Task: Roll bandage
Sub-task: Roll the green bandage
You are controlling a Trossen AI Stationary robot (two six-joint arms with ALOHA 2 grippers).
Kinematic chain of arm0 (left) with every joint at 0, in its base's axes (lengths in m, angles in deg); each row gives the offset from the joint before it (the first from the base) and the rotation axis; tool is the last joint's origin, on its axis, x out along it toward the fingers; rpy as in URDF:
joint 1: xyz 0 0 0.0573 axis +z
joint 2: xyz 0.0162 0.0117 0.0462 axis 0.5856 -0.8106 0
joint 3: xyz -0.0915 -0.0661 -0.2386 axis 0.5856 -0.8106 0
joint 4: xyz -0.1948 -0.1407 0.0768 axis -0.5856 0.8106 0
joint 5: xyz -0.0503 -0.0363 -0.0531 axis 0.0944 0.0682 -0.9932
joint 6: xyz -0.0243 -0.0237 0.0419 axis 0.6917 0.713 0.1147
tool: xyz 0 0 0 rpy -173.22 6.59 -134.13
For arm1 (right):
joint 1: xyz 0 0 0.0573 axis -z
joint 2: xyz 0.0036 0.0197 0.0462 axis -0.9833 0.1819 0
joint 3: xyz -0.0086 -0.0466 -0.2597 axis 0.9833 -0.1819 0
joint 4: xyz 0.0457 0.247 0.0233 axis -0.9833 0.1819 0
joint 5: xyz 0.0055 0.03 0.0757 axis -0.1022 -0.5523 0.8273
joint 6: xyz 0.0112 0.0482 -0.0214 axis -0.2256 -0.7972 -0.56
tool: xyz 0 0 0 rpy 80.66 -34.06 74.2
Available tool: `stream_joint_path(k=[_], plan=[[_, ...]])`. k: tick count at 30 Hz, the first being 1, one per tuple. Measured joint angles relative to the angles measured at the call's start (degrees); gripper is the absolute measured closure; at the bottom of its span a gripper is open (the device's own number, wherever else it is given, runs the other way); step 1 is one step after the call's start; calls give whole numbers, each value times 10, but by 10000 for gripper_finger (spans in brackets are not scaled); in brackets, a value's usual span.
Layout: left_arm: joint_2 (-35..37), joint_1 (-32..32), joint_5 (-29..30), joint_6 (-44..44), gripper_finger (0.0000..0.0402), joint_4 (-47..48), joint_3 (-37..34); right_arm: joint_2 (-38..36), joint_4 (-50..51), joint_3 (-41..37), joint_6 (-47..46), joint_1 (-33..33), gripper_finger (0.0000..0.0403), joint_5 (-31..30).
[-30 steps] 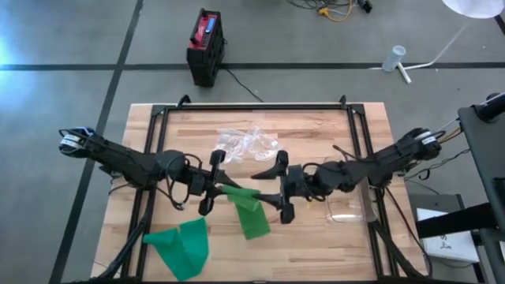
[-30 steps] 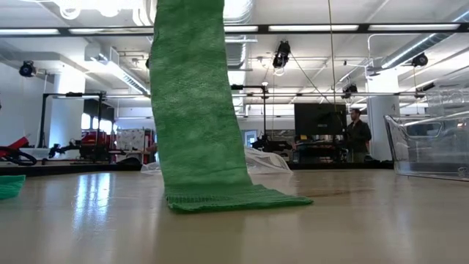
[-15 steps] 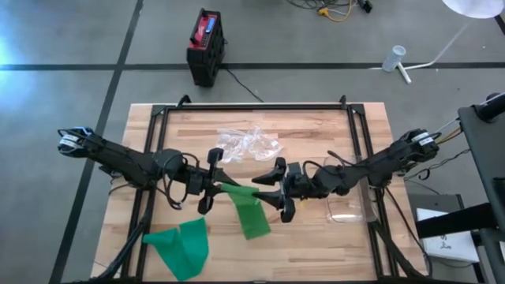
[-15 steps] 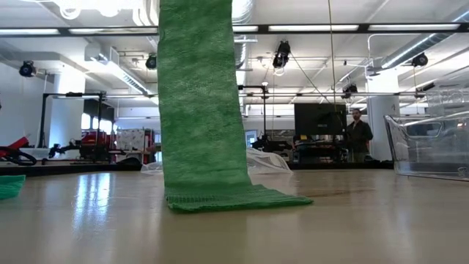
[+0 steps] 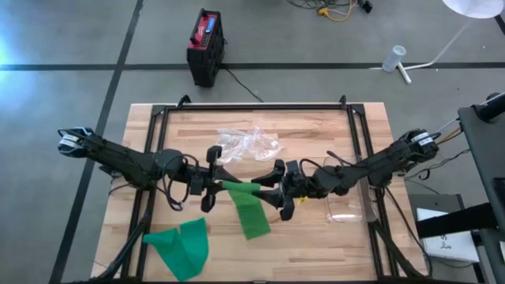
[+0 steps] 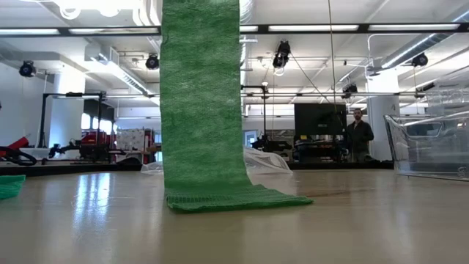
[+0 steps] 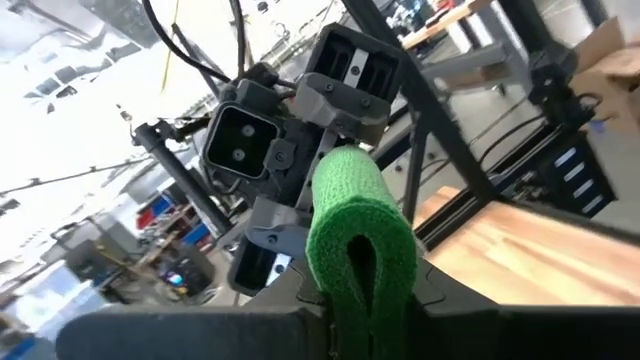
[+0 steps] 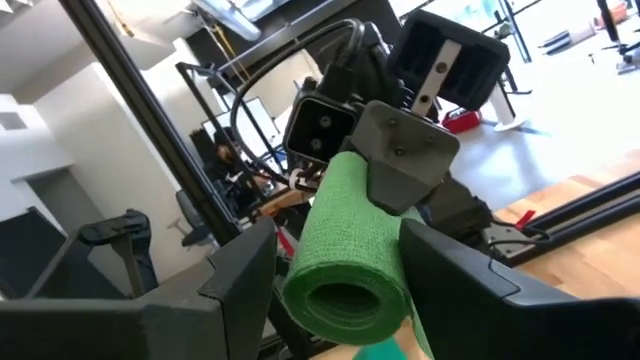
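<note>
Left pincer (image 5: 210, 187), seen from the high view, met the right pincer (image 5: 278, 192) over the middle of the table (image 5: 316, 244), and a green bandage (image 5: 247, 211) ran between them, its loose tail slanting down towards the table's front edge. A second green cloth (image 5: 181, 247) lay near the front-left corner, crumpled clear plastic (image 5: 248, 144) near the back edge, and a clear container (image 5: 348, 207) towards the right edge.

From the low view, the bandage (image 6: 202, 103) hung as a broad upright strip from above the picture, its end folded flat on the table (image 6: 366, 227). Neither pincer showed there. A person stood far off in the room behind.

In the left wrist view, the left pincer (image 7: 352, 300) was pressed together on the bandage (image 7: 358, 240), which looped over into a narrow fold. The right arm's wrist faced it just beyond.

In the right wrist view, the right pincer (image 8: 340, 270) stood spread, one finger (image 8: 244, 275) either side of a rolled tube of bandage (image 8: 350, 255). Whether its fingers already touched the roll could not be told.

Rolling looked to be under way, with a few turns formed and most of the strip unwound. The next move probably called for the right pincer to close on the roll without crushing it, then turn it while the left kept the strip taut.
</note>
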Motion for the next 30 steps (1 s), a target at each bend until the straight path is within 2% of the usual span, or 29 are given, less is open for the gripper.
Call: stream_joint_path(k=[9,19,30], plan=[[0,2,25,-60,373,0,0,0,13,0,-14,11,204,0],[0,7,30,-49,373,-2,0,0,22,0,3,19,212,-1],[1,9,34,-64,369,-6,0,0,19,0,28,19,257,-29]])
